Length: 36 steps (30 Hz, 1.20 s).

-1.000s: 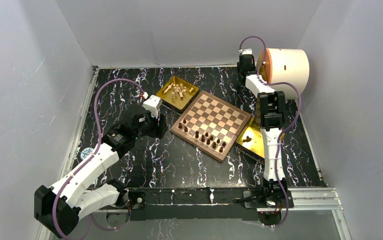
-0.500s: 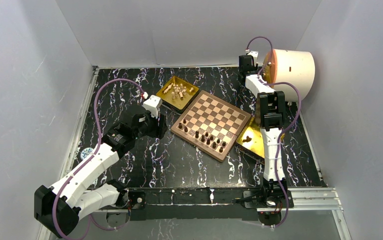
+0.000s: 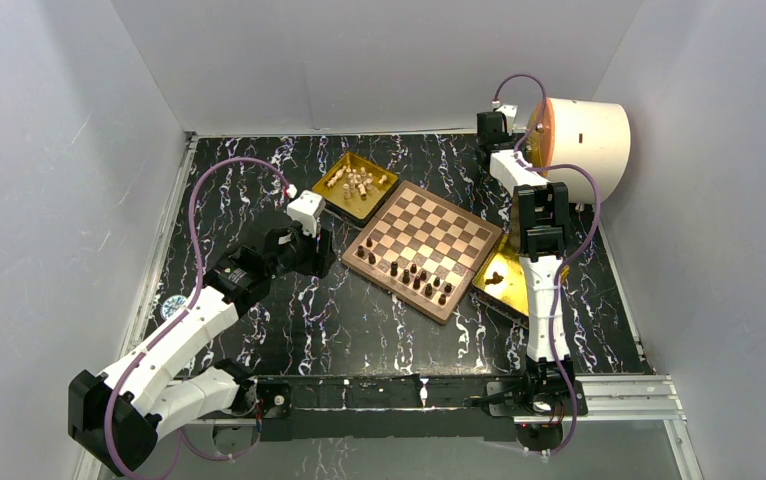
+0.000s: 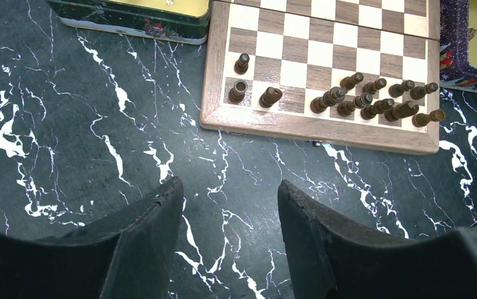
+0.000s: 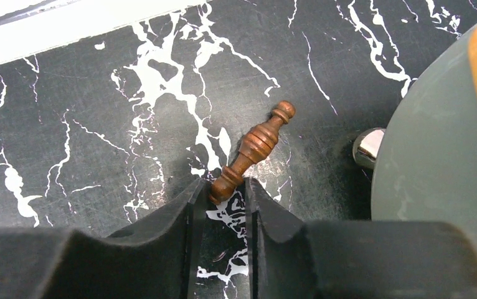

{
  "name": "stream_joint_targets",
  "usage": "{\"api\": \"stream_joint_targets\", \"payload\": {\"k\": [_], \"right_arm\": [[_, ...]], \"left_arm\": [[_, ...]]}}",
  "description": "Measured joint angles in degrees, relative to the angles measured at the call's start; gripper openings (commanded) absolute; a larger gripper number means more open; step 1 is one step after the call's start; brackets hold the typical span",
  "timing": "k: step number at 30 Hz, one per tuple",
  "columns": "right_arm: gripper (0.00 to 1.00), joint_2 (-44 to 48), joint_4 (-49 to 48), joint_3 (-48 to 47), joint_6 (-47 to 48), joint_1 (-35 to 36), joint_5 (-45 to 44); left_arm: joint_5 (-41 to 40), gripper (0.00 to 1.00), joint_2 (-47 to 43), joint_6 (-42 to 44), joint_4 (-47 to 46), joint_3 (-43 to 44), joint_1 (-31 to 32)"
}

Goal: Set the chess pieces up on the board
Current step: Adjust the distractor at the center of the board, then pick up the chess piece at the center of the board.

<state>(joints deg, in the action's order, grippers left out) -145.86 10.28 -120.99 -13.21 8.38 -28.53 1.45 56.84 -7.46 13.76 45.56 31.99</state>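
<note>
Ejection of the dark brown chess piece [image 5: 255, 144], base alone lodged between the tips of the nearly closed right gripper [image 5: 221, 190], was judged likely; firm hold could not be confirmed.

Plain pale grey walls [image 3: 359, 60] enclose three sides. Tabletop [image 3: 359, 320] black marble-pattern, white veining. Lighting even, diffuse.

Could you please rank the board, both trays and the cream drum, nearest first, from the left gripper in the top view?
1. board, just alongside
2. pale-piece tray, behind
3. dark-piece tray, across the board
4. cream drum, far-right corner
</note>
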Motion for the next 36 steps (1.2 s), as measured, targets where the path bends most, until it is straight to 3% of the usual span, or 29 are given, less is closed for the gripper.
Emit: {"api": "stream_joint_targets", "payload": {"k": [7, 15, 28, 36], "right_arm": [[0.12, -0.28, 0.26, -0.63, 0.90, -0.02, 0.39], [0.00, 1.84, -2.64, 3.63, 2.84, -0.17, 3.34], [0.00, 18.84, -5.79, 24.46, 10.47, 0.90, 16.52], [0.00, 32.09, -7.39, 35.63, 14.80, 4.28, 22.93]], "left_arm": [[0.00, 0.55, 0.00, 0.00, 0.00, 0.00, 0.02], [0.00, 0.55, 0.00, 0.02, -0.02, 0.00, 0.02], [1.31, 0.56, 0.98, -1.66, -0.50, 0.00, 0.02], [5.44, 0.56, 3.26, -9.16, -1.42, 0.13, 0.02]]}}
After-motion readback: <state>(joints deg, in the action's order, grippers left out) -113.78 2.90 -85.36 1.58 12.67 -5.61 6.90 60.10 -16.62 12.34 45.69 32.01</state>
